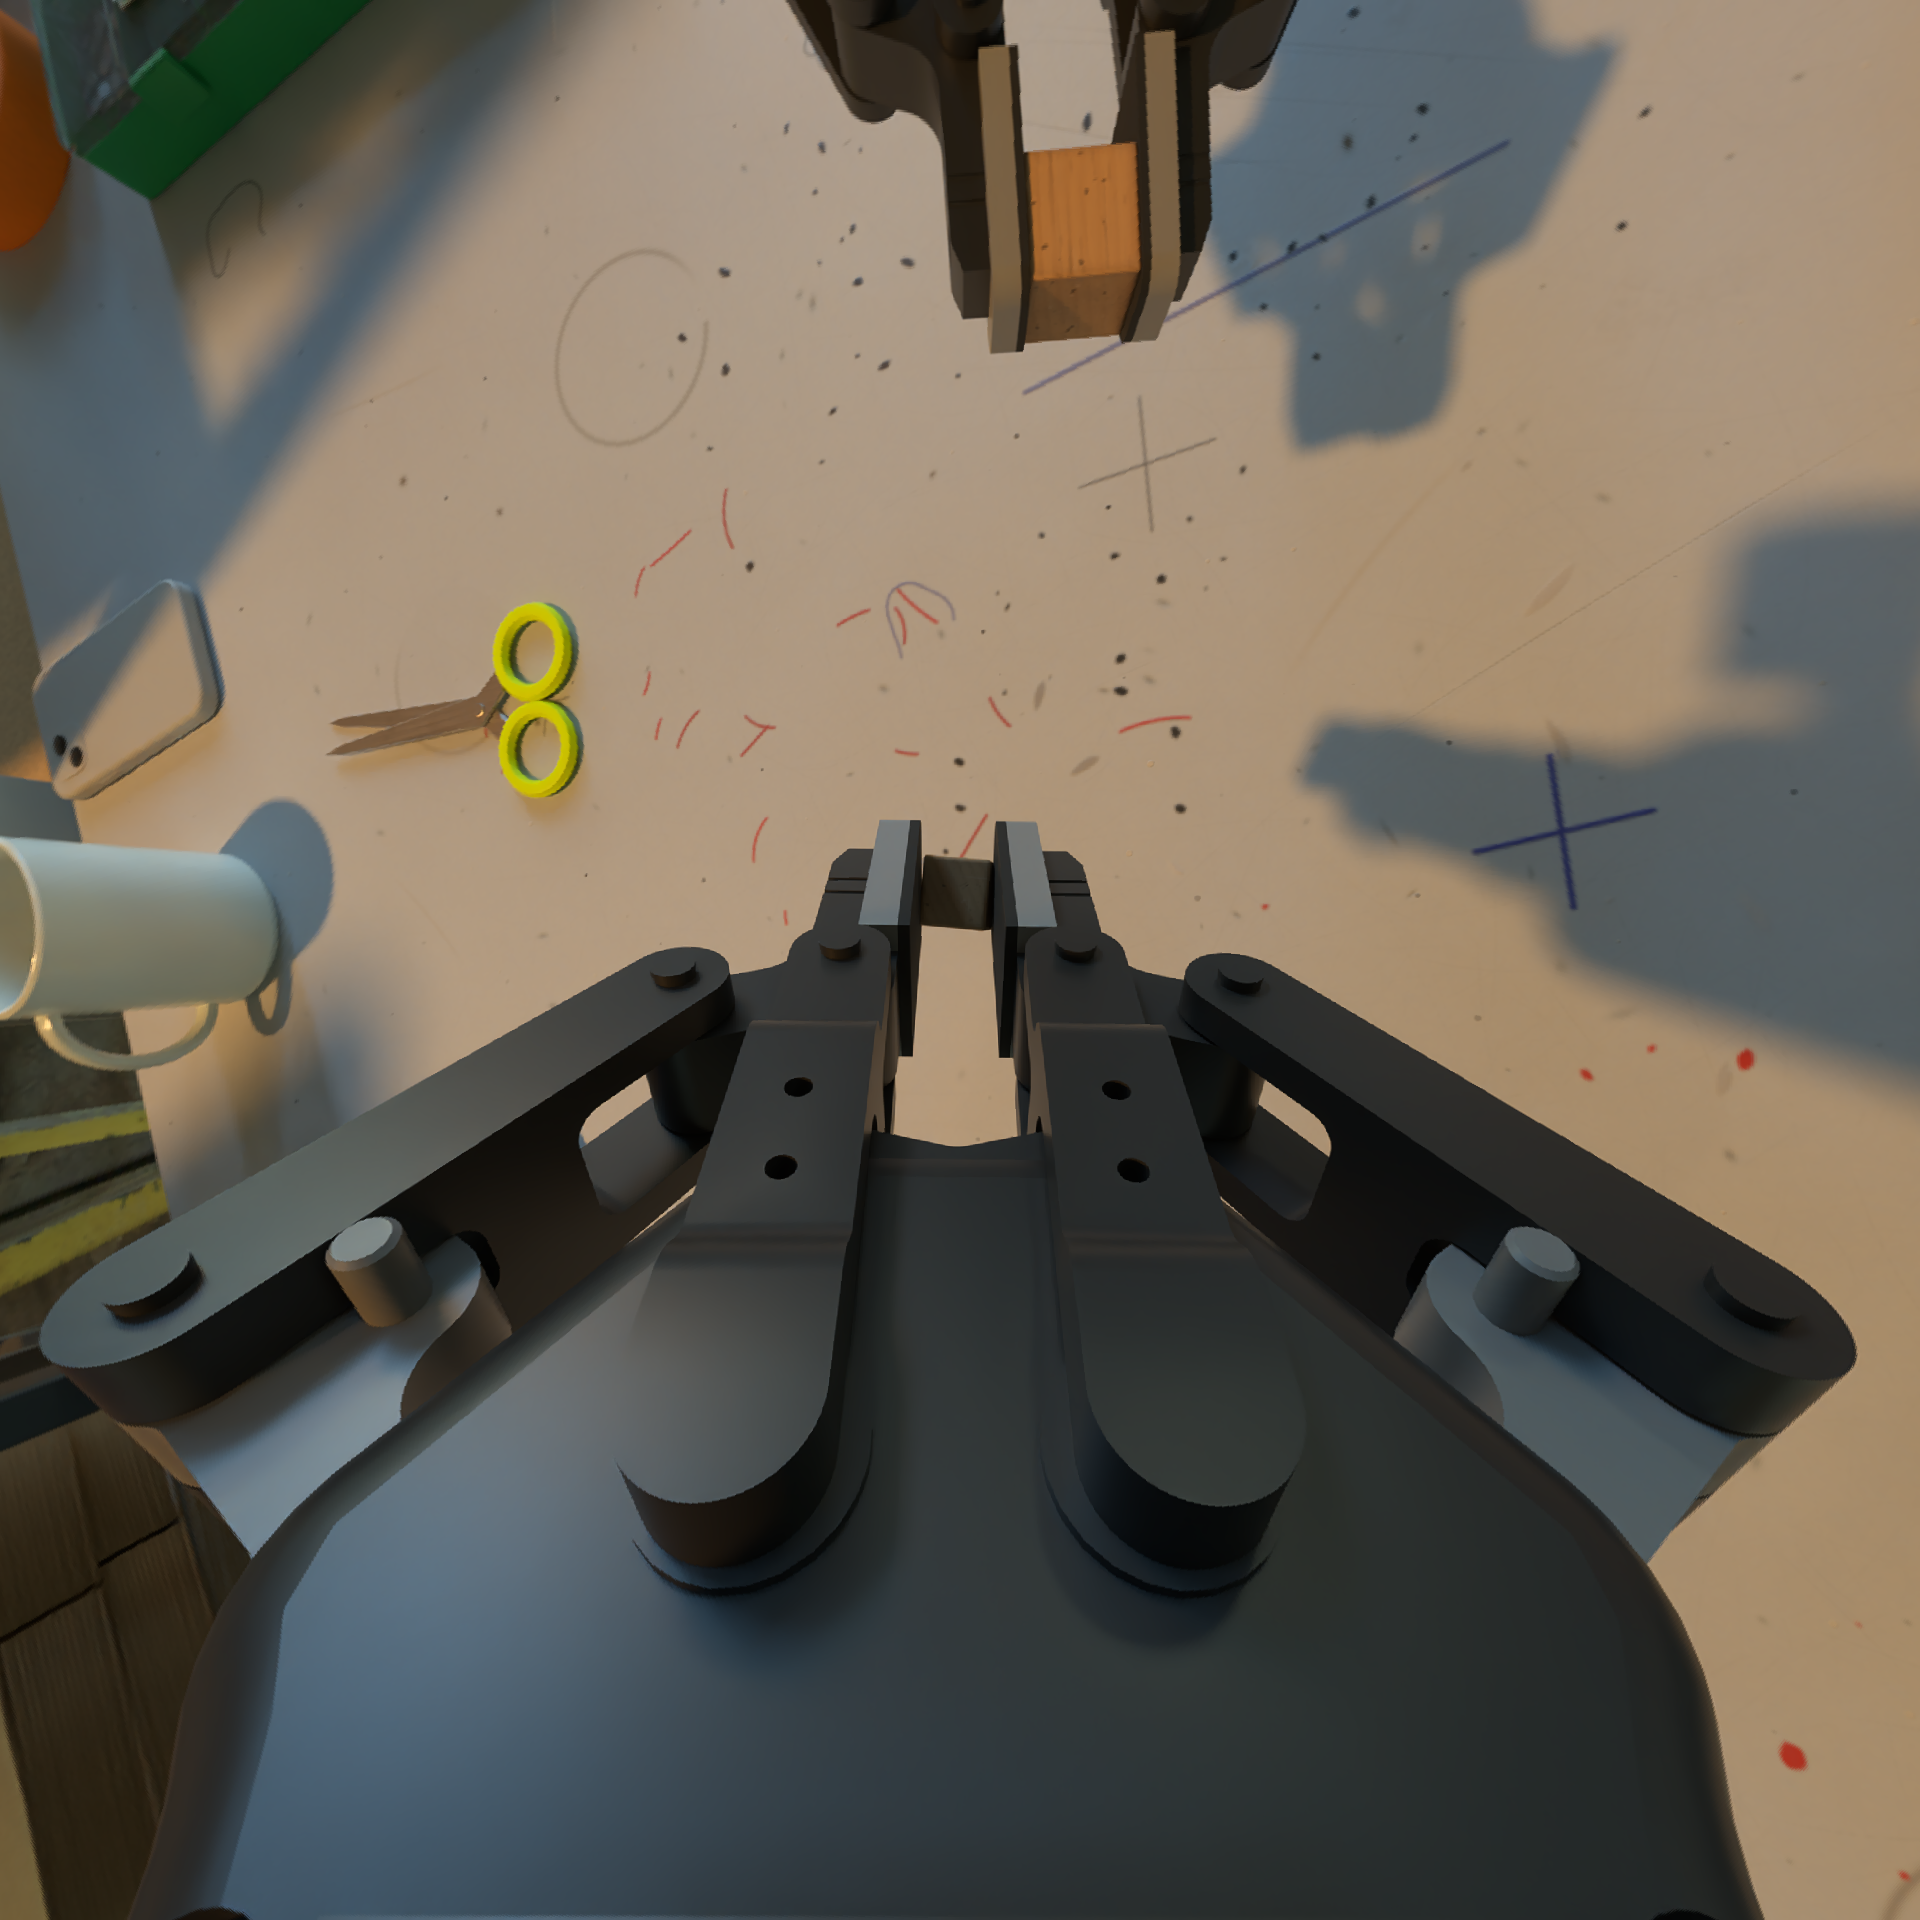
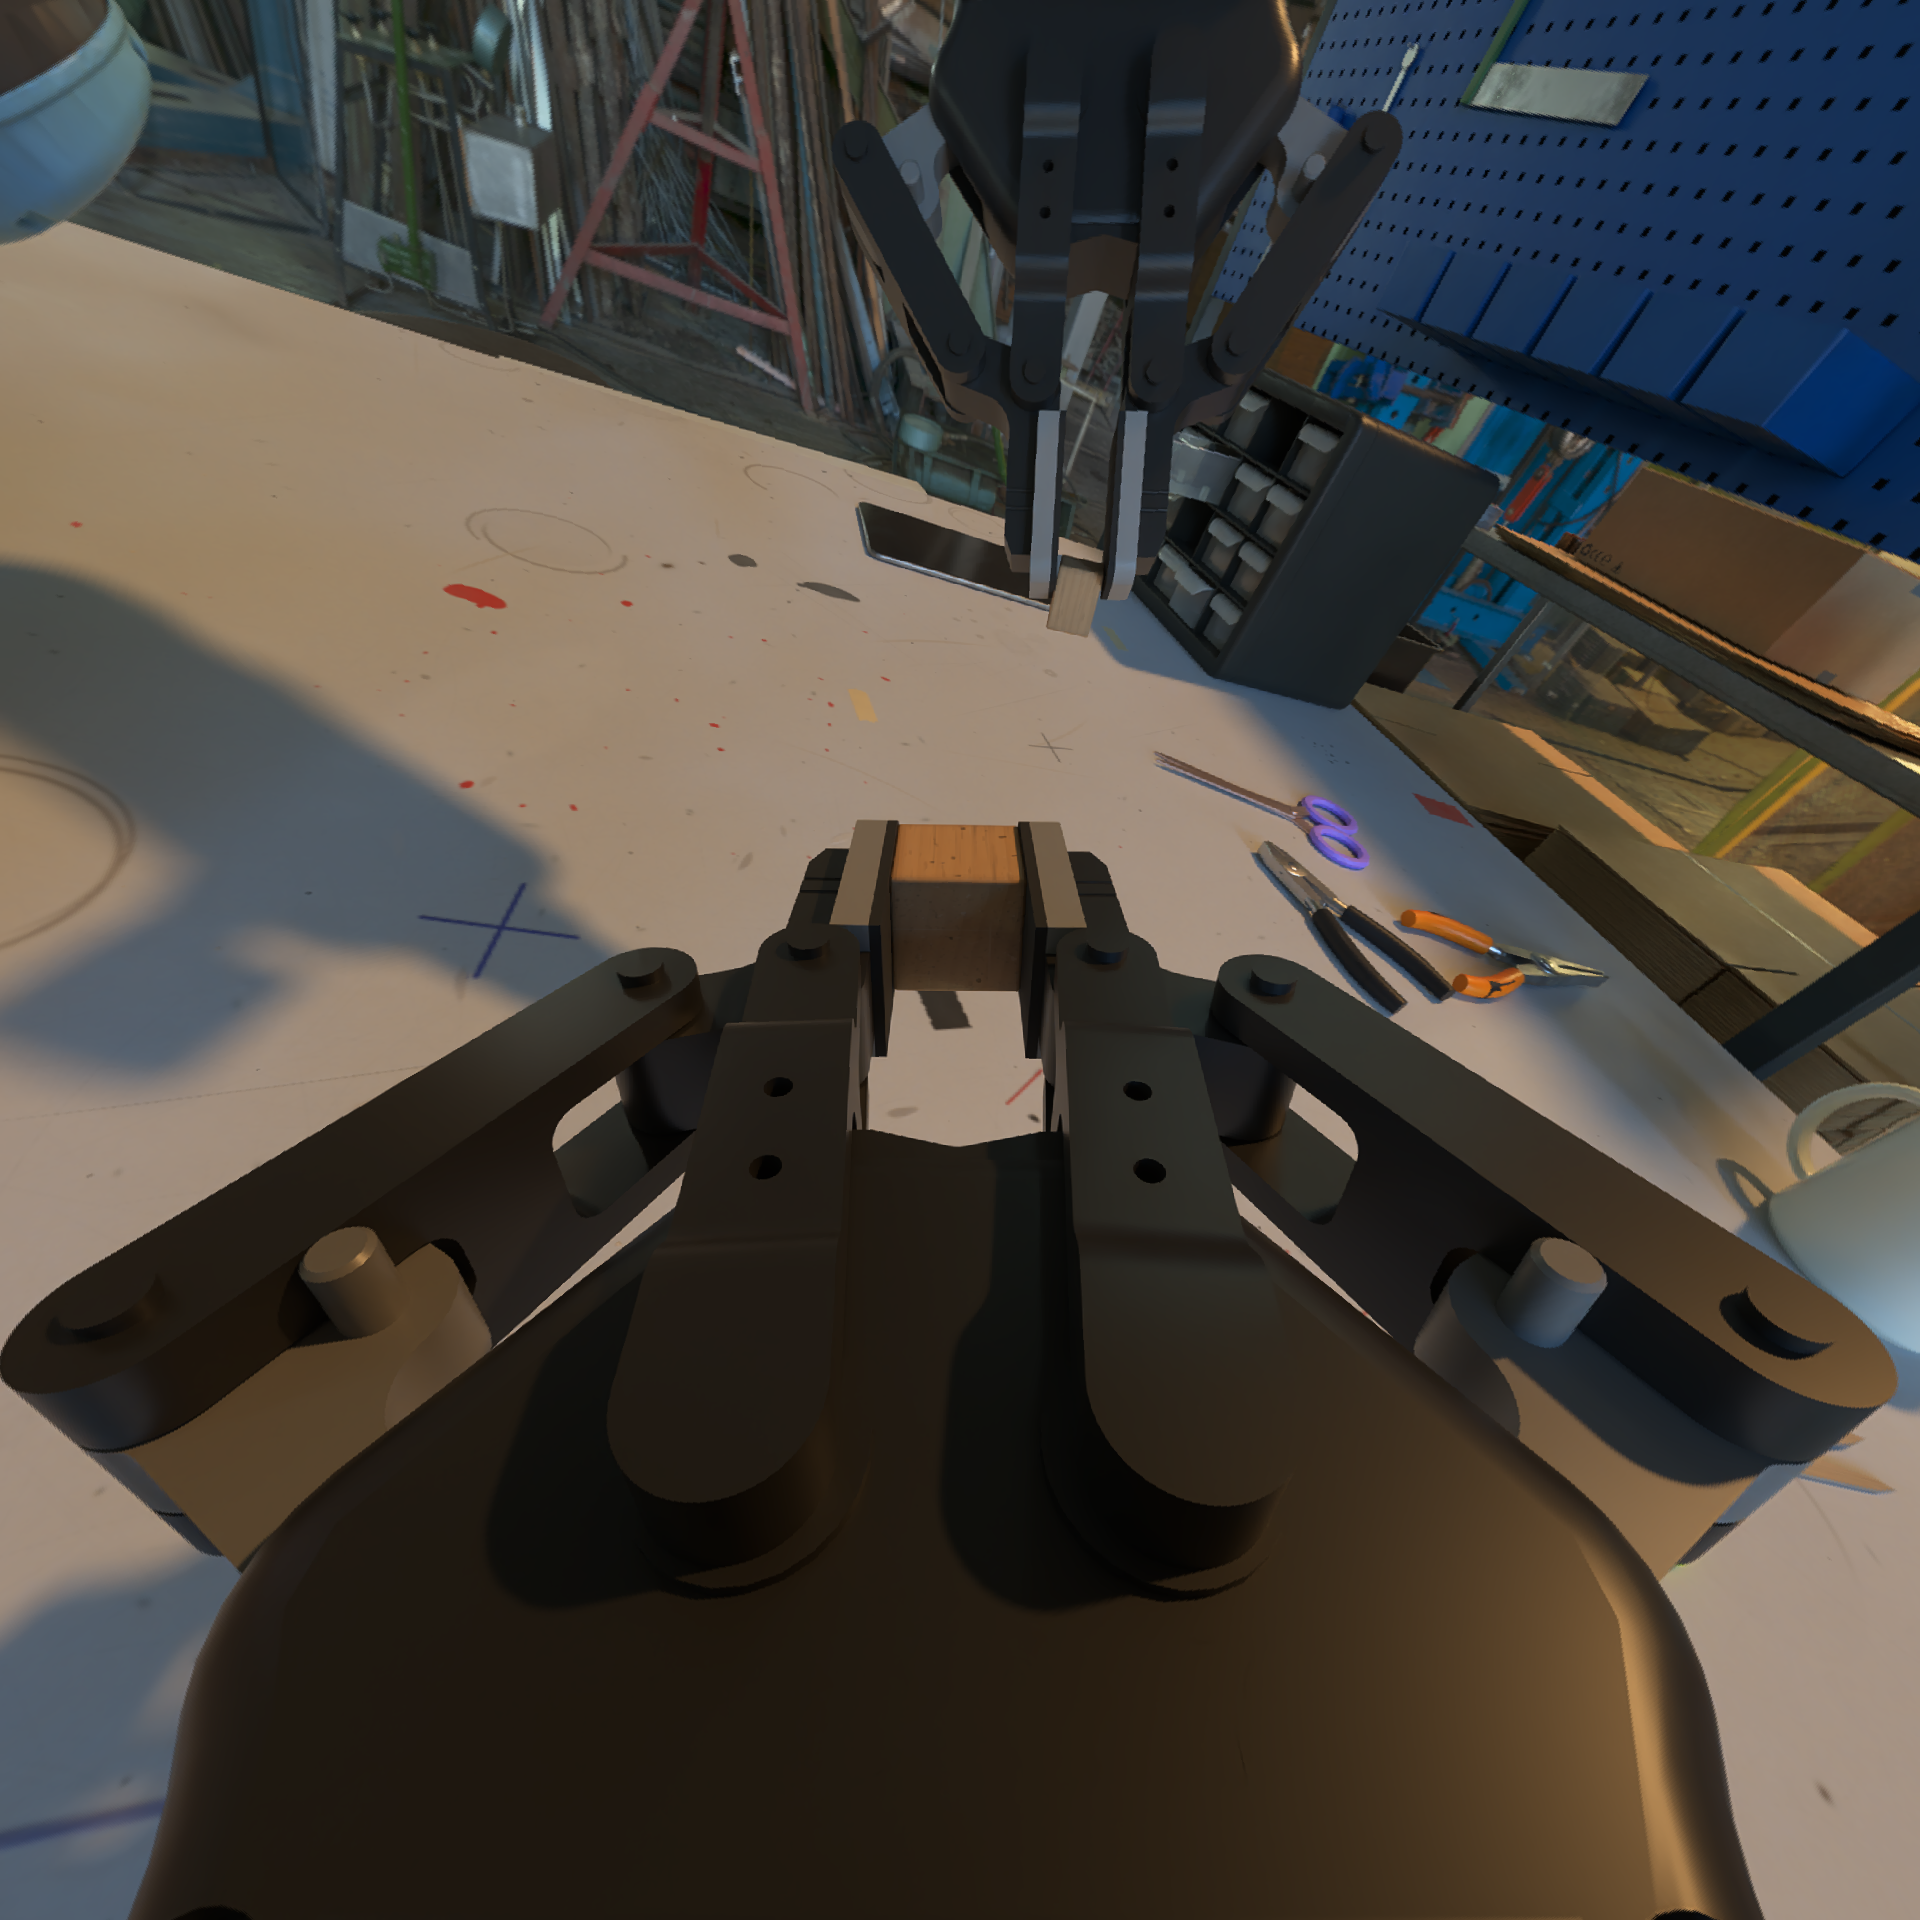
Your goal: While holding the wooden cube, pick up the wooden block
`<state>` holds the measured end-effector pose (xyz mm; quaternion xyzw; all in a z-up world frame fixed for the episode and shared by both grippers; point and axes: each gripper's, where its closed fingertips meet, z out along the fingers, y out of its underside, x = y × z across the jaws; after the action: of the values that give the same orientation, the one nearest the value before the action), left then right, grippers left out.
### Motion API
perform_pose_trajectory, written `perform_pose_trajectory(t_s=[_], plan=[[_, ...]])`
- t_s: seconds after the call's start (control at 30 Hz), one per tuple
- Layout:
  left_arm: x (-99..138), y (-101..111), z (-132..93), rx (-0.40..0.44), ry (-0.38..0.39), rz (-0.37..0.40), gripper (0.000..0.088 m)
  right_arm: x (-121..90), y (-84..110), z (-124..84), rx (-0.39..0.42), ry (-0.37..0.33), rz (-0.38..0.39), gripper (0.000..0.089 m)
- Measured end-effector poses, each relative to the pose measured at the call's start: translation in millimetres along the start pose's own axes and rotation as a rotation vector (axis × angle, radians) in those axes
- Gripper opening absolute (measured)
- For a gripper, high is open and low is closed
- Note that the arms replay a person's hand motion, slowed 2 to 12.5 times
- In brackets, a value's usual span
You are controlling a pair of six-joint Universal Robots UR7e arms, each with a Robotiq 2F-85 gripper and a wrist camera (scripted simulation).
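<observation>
My left gripper point(image 1: 957, 873) is shut on a small pale wooden block point(image 1: 956, 891) and holds it above the table point(image 1: 1351, 644). In the right wrist view the left gripper point(image 2: 1075, 582) points down, with the block point(image 2: 1075, 608) sticking out below its fingertips. My right gripper point(image 2: 957, 873) is shut on a larger wooden cube point(image 2: 956, 914) with an orange-lit top, also off the table. In the left wrist view the right gripper point(image 1: 1081, 312) hangs at the top centre with the cube point(image 1: 1083, 244) between its pads. The two grippers face each other, well apart.
Yellow-handled scissors point(image 1: 520, 701), a phone point(image 1: 125, 691), a white mug point(image 1: 135, 925) and a green box point(image 1: 208, 94) lie on the left. Purple scissors point(image 2: 1330, 831), black pliers point(image 2: 1340, 935), orange pliers point(image 2: 1496, 956), a dark drawer organiser point(image 2: 1320, 561) and the same mug point(image 2: 1849, 1195) line the table's edge.
</observation>
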<state>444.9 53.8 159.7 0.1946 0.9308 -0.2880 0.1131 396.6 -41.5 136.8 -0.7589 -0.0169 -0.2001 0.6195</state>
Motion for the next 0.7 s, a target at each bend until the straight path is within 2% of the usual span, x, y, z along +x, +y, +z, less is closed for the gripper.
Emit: perform_pose_trajectory(t_s=[0.2,0.5,0.7], plan=[[-2.7,2.4,-0.6,-0.036,-0.036,-0.023,0.0124,2.1,1.2,2.6,-0.019,0.017,-0.005,0.0199],[-5.3,1.3,-1.3,-0.041,-0.062,-0.052,0.0124,3.8,2.2,2.9,-0.027,0.027,-0.007,0.0199],[-3.2,0.7,-1.0,-0.046,-0.054,-0.016,0.0124,1.0,1.2,2.9,-0.023,0.015,-0.015,0.0199]])
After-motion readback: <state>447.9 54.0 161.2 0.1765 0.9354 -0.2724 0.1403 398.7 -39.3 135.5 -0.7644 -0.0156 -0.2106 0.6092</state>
